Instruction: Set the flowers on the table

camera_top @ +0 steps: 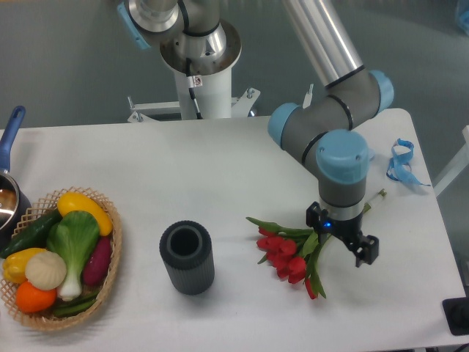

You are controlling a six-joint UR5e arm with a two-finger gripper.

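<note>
The flowers [284,257] are a bunch of red tulips with green leaves, lying flat on the white table [220,169] at the front right. Their pale stems run up and to the right, and the stem ends [378,196] show past the gripper. My gripper [340,236] points straight down over the stems, just right of the blooms. Its two dark fingers [366,250] stand spread apart on either side of the stems, and the jaws look open. The wrist hides the middle of the stems.
A dark grey ribbed cylindrical vase [187,257] stands upright left of the flowers. A wicker basket [110,253] of vegetables sits at the front left, with a blue-handled pot [9,198] behind it. A blue ribbon [400,163] lies at the right edge.
</note>
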